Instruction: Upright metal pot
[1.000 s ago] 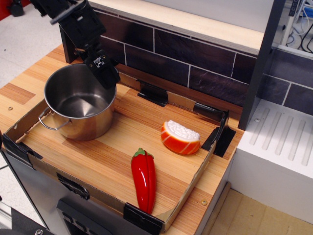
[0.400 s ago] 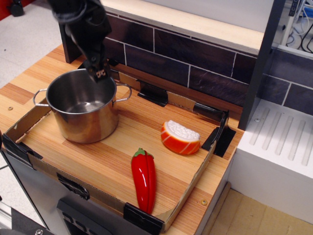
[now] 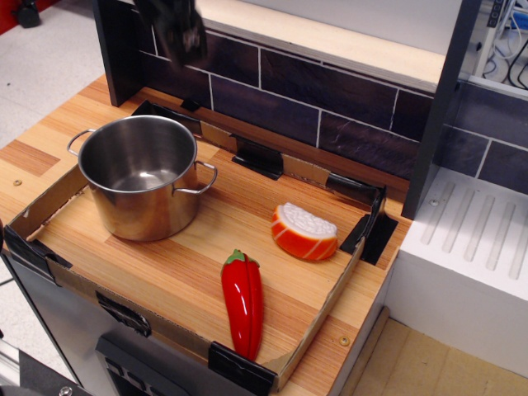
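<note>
The metal pot [image 3: 142, 176] stands upright with its mouth up at the left of the wooden tray [image 3: 190, 272]. Its two wire loop handles stick out at the left and right. My gripper [image 3: 183, 37] is blurred at the top of the view, well above and behind the pot, holding nothing that I can see. Its jaws are too blurred to read.
A red pepper toy [image 3: 242, 302] lies near the tray's front edge. An orange and white sushi toy [image 3: 304, 231] sits at the right. A dark tiled wall [image 3: 313, 99] runs behind the tray. A white drain board [image 3: 478, 239] stands at the right.
My gripper has let go of the pot's rim and risen up and away toward the back. The pot has turned a little, its handles now at left and right.
</note>
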Action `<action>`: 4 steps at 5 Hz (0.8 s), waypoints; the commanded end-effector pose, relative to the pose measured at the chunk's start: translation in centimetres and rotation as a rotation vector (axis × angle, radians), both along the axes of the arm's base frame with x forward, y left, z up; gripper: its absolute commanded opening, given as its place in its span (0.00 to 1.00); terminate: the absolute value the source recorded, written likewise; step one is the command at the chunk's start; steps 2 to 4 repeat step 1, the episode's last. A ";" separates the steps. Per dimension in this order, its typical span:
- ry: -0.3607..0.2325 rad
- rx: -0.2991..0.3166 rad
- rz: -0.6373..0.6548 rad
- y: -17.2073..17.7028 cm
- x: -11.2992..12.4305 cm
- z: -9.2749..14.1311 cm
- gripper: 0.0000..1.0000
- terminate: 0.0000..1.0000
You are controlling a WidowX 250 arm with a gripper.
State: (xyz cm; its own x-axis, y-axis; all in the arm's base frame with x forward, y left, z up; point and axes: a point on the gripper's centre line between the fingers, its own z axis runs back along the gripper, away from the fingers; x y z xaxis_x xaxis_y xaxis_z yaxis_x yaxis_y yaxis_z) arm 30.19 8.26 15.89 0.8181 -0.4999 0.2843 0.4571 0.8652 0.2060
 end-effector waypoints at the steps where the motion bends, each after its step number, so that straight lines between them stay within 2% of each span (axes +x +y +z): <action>1: -0.049 0.012 0.013 0.9 0.5 2.1 1.00 1.00; 4: -0.049 0.012 0.013 0.9 0.5 2.1 1.00 1.00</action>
